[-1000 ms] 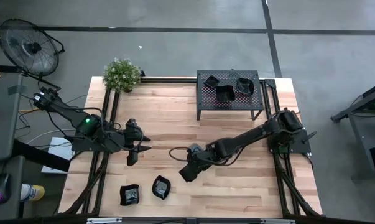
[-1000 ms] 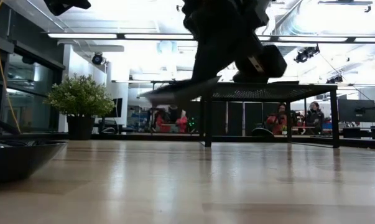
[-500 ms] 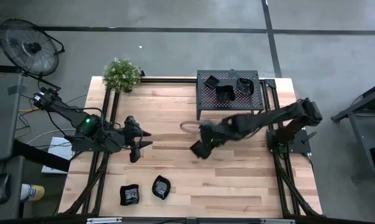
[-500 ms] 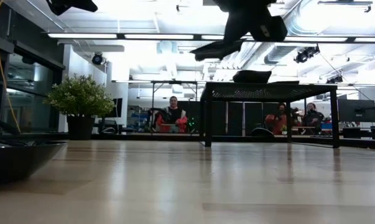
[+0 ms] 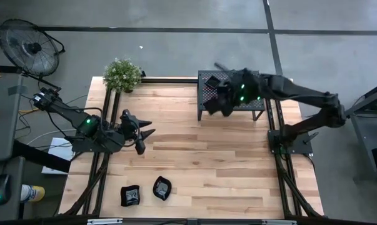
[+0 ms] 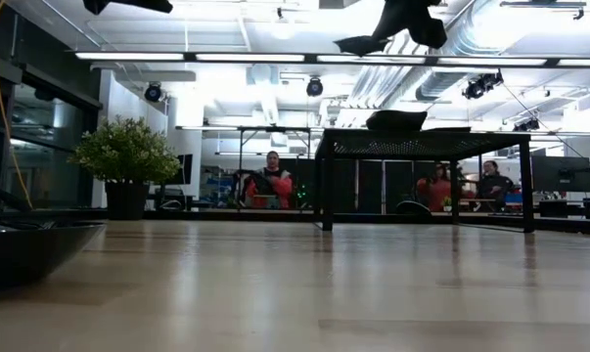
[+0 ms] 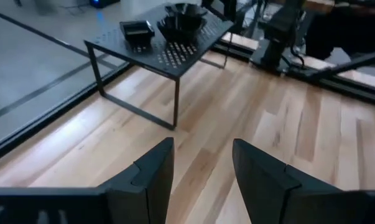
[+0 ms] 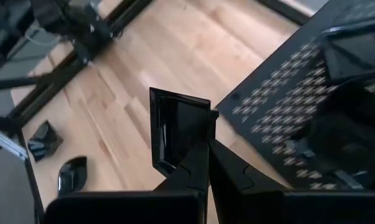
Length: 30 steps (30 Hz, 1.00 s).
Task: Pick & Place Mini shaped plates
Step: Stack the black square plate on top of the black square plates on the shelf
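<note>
Here, the right gripper (image 5: 222, 103) is hovering over the left part of the black perforated rack (image 5: 207, 99) in the upper middle of the high view, its fingers clamped on the rim of a square mini plate (image 8: 178, 130), which is standing on edge in the right wrist view. Three more mini plates (image 5: 229, 87) are sitting on the rack top. Two others (image 5: 144, 190) are lying on the wooden table (image 5: 194, 169) near the frame's lower left. The left gripper (image 5: 141, 132) is hanging above the table at left centre, its fingers (image 7: 147, 180) spread apart with nothing between them. A potted plant (image 5: 122, 75) is standing at the table's upper left corner.
</note>
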Tool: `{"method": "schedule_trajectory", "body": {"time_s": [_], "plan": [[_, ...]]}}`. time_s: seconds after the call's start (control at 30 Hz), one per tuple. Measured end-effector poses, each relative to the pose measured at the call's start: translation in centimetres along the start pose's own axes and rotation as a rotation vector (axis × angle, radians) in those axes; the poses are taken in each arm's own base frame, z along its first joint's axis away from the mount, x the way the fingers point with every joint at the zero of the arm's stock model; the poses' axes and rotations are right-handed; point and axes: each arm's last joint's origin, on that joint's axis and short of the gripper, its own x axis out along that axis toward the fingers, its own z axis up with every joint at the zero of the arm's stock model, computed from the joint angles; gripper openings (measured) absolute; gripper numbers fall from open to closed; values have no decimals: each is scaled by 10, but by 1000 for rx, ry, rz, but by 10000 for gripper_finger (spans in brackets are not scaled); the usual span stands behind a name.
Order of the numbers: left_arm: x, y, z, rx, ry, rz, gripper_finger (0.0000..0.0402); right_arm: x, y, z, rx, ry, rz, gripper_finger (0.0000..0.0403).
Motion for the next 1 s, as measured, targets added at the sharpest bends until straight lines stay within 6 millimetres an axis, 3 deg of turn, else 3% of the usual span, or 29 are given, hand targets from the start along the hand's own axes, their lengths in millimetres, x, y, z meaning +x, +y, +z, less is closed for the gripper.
{"method": "schedule_trajectory", "body": {"time_s": [0.17,0.53,1.0], "plan": [[0,1,2,-6,-33,33,162,-10,-27,18,13,-56,14,0],[29,28,15,136,57,87,162,3,-77,58,161,-192,16,0],[58,70,40,318,92,-5,162,32,-112,71,493,-214,-123,0]]}}
